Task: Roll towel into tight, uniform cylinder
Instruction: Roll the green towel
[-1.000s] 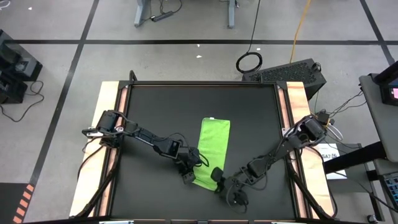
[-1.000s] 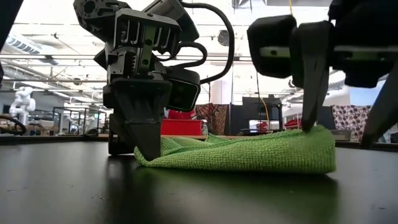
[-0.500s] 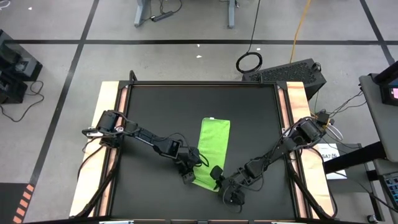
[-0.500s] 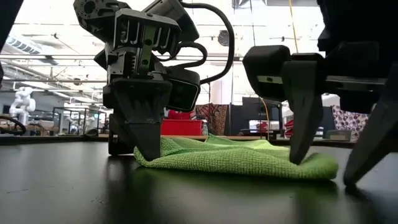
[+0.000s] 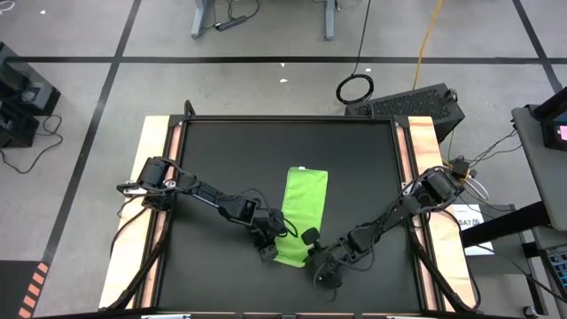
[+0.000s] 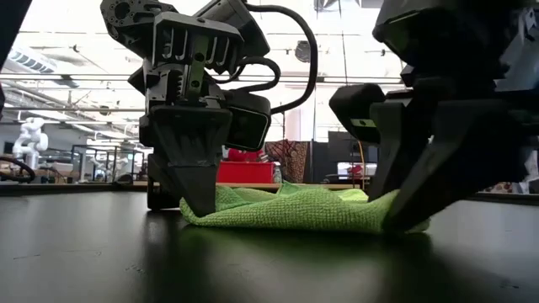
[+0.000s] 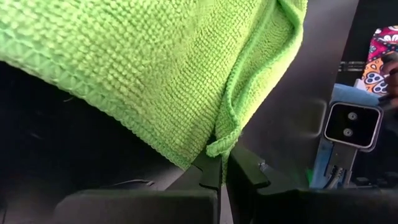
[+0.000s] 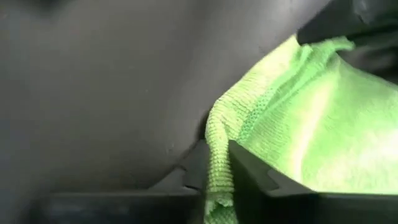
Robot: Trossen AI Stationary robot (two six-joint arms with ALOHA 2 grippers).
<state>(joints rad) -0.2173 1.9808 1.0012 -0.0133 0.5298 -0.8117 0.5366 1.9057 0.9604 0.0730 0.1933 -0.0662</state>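
On black mat, near front edge: left gripper pinching left near corner of towel, fingers clenched on hem. Towel lying as narrow strip, long axis running away from both grippers toward mat's far side. Right gripper gripping right near corner, fingers closed on fold. Both arms equally near, flanking near end. No containers on mat.

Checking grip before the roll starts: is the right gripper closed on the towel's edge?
Yes, the right gripper pinches the towel edge between its fingers in the right wrist view.
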